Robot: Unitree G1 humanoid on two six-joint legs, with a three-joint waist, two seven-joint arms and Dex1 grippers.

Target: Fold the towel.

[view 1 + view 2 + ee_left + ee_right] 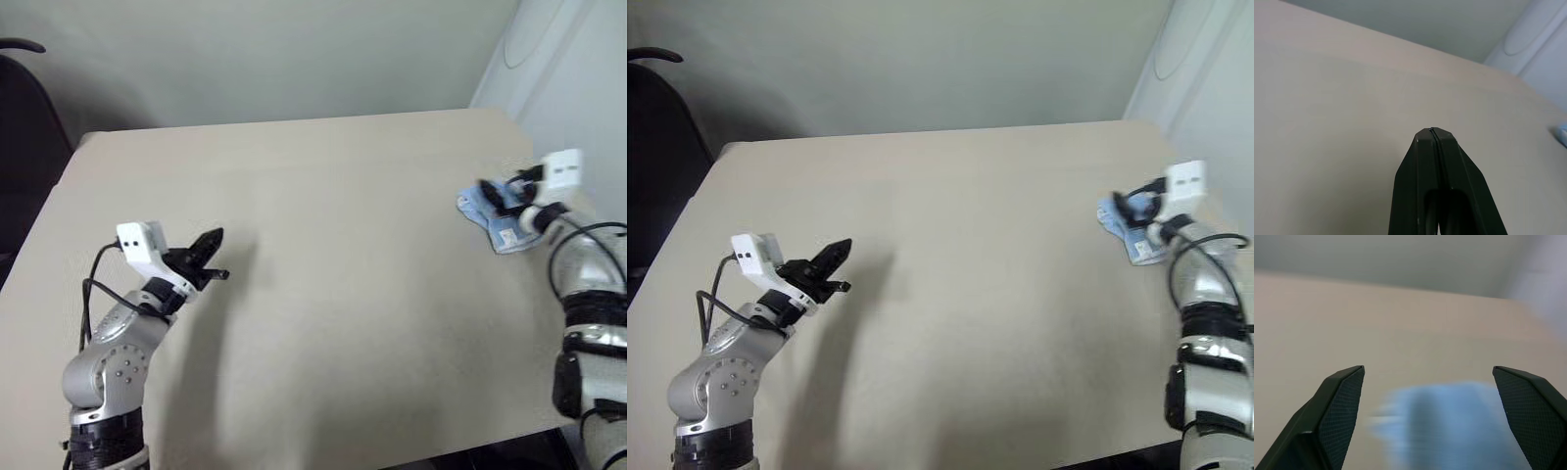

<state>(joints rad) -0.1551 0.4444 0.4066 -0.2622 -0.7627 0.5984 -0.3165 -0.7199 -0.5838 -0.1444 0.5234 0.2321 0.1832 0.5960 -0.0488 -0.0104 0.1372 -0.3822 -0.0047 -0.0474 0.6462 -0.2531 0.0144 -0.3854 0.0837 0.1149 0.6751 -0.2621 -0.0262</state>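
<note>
Beige table (323,294) spans the view. Towel (482,211) lies bunched nr table's far right edge, partly under right gripper (1427,377), whose fingers stand wide apart above it, holding nothing. Left gripper (217,243) hangs over table's left side w/ fingers pressed together, empty, well apart from towel.

A beige table (323,245) bears a crumpled light-blue towel (500,227).

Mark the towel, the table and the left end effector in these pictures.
towel (509,238), left eye view: its near corner.
table (343,255), left eye view: bare middle of its top.
left end effector (1432,131), left wrist view: shut fingertips.
</note>
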